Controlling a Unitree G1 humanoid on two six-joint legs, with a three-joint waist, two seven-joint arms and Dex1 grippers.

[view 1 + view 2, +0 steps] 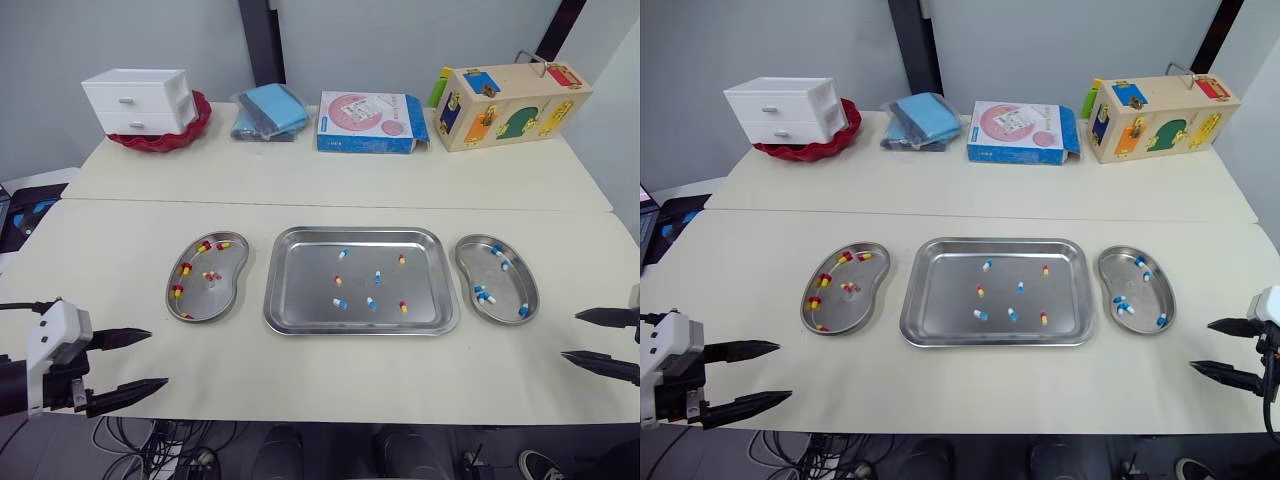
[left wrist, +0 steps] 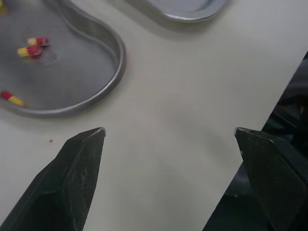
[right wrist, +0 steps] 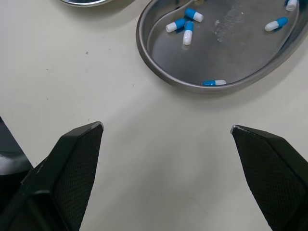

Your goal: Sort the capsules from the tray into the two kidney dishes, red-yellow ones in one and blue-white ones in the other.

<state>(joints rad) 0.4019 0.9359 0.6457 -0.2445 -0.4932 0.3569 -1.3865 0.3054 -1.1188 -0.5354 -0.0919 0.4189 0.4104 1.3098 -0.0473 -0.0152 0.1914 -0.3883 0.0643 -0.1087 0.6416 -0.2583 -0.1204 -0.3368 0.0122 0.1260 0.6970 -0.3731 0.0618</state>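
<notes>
— Our left gripper (image 1: 158,358) and right gripper (image 1: 570,335) hover released over the near worktop (image 1: 350,385); mixed capsules (image 1: 340,303) lie in the centre tray (image 1: 300,290).
— They're small but spread apart; we could pinch only one at once.

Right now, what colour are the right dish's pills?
Blue and white capsules; right wrist view shows best.

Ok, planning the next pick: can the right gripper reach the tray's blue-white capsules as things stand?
Probably yes: the right gripper hangs open and empty above the table, nothing covers the tray, and its blue-white capsules lie apart.
</notes>
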